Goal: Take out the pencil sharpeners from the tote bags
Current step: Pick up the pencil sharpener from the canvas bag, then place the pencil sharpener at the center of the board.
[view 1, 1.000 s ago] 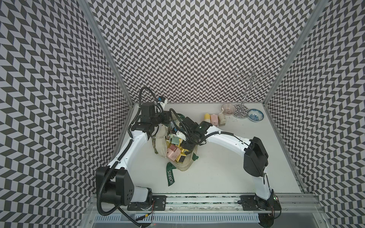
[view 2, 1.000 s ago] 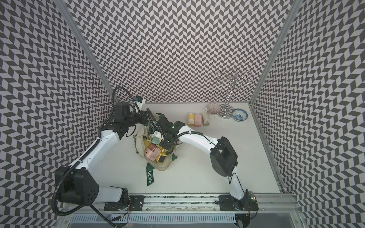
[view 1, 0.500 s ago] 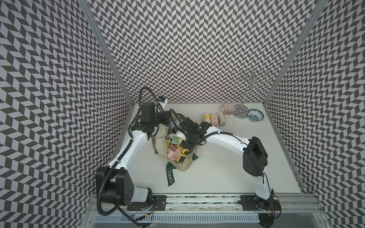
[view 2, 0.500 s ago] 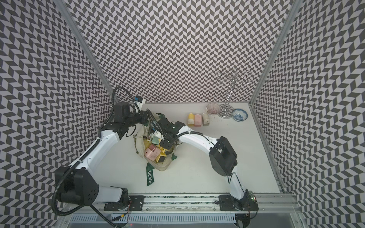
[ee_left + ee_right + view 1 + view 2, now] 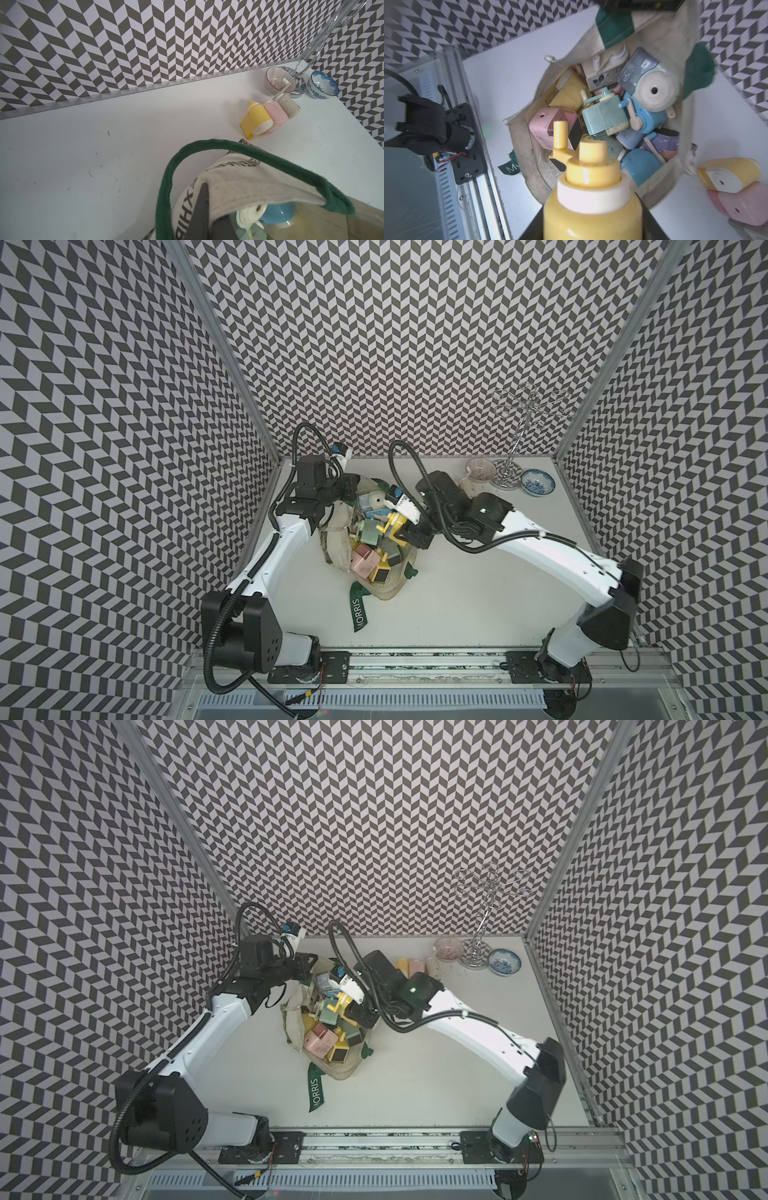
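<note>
Your right gripper (image 5: 402, 533) is clamped on a yellow sharpener (image 5: 591, 199). Its body sits between the dark fingers (image 5: 649, 225), and its crank end pokes out past the tips. Just beyond the tips the tote bag (image 5: 529, 162) gapes open, packed with the other sharpeners (image 5: 604, 116). Your left gripper (image 5: 348, 494) is pinched closed on the bag's canvas rim. Well past those fingers, three sharpeners (image 5: 270, 114) lie touching, side by side, on the table (image 5: 104, 155).

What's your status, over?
Left gripper shut on tote bag rim. Right gripper shut on yellow sharpener over bag mouth. Other sharpeners packed beneath; three out by bowls. No obstruction seen.
</note>
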Robot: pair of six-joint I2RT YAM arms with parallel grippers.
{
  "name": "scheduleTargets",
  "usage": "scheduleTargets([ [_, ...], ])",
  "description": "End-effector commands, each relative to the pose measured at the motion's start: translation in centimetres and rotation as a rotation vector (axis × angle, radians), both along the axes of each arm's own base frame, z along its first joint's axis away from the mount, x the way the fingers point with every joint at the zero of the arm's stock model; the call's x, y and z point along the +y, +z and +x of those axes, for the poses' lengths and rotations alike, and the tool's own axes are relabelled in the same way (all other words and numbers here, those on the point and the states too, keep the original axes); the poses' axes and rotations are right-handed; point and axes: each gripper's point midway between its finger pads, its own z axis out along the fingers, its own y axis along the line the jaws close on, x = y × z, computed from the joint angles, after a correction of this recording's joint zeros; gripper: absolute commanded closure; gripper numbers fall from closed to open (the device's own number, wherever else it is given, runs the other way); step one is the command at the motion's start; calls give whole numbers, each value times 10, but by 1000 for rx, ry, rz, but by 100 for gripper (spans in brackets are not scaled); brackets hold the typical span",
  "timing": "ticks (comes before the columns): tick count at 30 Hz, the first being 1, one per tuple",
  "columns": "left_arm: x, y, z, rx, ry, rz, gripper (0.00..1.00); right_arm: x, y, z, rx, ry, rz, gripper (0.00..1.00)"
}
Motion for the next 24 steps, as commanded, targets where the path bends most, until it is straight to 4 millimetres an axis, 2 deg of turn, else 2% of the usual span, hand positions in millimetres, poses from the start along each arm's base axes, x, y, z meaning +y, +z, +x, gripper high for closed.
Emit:
scheduleTargets([
  [1, 0, 70, 4, -220, 2, -35, 100, -29, 30, 27, -72, -147, 122, 69],
  [4, 0, 70, 5, -221, 5, -35, 100, -77, 36, 59, -91, -315, 160, 69],
  [6, 1, 70, 5, -220, 7, -34, 100, -114, 30, 86, -94, -462, 149, 69],
  [8, 0, 69, 5, -219, 5, -34, 100, -149, 19, 109, -90, -595, 125, 69],
  [12, 1, 69, 5, -219, 9, -33, 100, -211, -18, 152, -51, -821, 71, 70],
  [15, 1, 70, 5, -220, 12, -32, 100, -237, -47, 178, -9, -903, 41, 71],
  [19, 2, 69, 5, -221, 19, -21, 100, -259, -75, 207, 12, -970, -20, 71],
  [24, 3, 69, 5, -222, 21, -20, 100, -272, -122, 236, 126, -991, -101, 72],
])
